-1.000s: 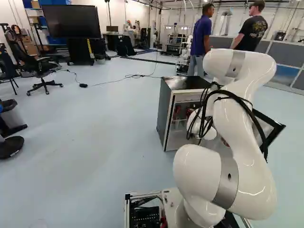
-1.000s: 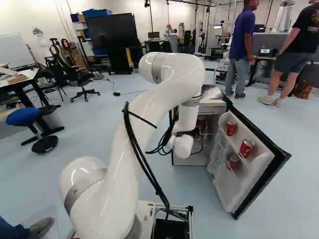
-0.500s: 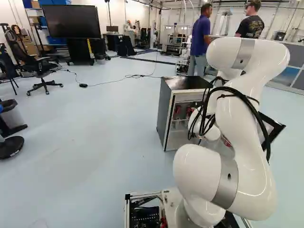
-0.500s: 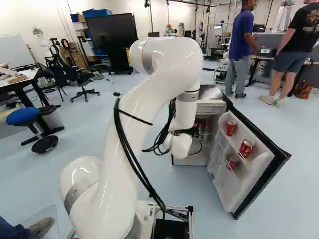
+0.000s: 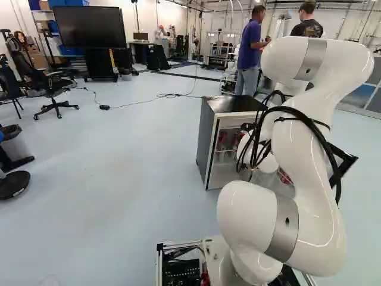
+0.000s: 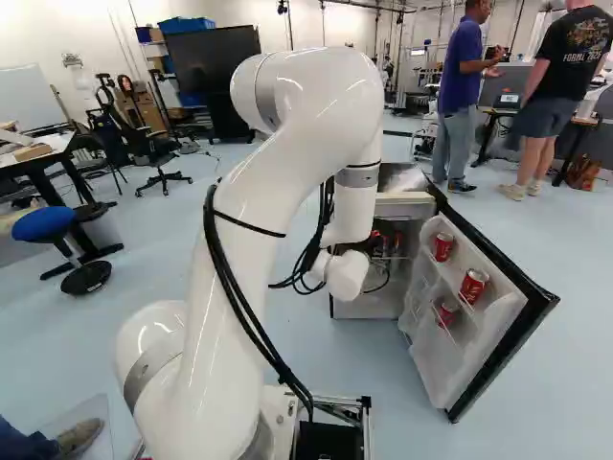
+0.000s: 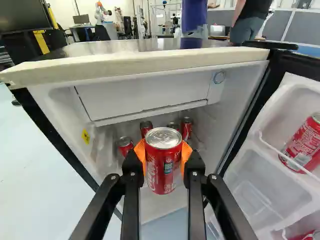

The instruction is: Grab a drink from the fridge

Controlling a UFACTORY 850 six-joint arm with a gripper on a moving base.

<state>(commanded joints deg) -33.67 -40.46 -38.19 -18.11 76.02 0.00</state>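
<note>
With the gripper (image 7: 163,154), holds a red can (image 7: 163,172) tight; now lifts it up, still at the fridge (image 7: 125,68).

Your orange pads (image 7: 186,153) grip an upright red can (image 7: 164,167) from both sides, with the open fridge (image 7: 137,60) beyond it. Reading the clock around that can, you have a smaller-looking can (image 7: 125,145) at ten, another (image 7: 146,128) at eleven and one more (image 7: 186,129) at one. The door (image 7: 255,175) stands at three, holding a tilted can (image 7: 304,142); a partly visible can (image 7: 309,236) sits at four.
</note>
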